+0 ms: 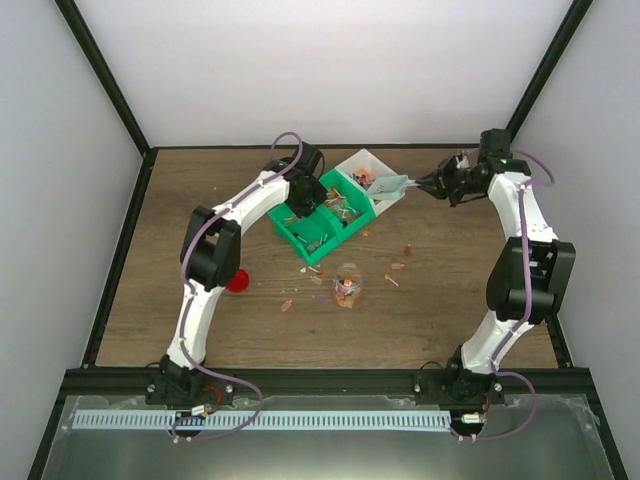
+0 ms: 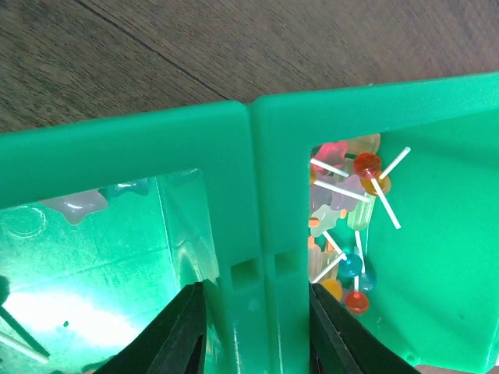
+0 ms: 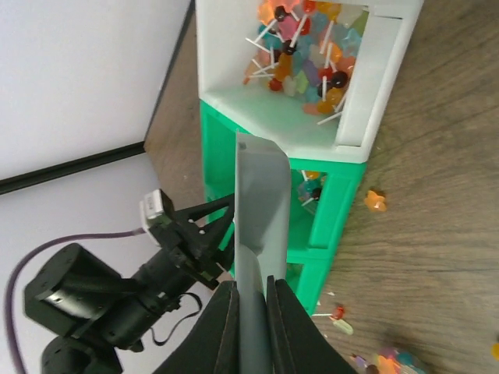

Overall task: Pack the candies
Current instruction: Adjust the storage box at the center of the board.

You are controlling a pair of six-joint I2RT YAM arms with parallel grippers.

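Observation:
The candies lie in a white bin [image 1: 362,172], [image 3: 304,54] and in the green bins [image 1: 325,222], [image 2: 347,226]; some are scattered on the table [image 1: 398,266]. My right gripper [image 1: 432,185], [image 3: 251,292] is shut on the handle of the pale scoop [image 1: 390,185], [image 3: 261,202], whose head hangs over the white bin's front edge. My left gripper [image 1: 300,205], [image 2: 253,327] has its jaws astride the joined walls of two green bins [image 2: 257,195], pressed against both sides.
A small clear jar [image 1: 347,285] with a few candies in it stands on the table in front of the bins. A round red lid [image 1: 237,280] lies by the left arm. Dark frame rails run along the table's edges.

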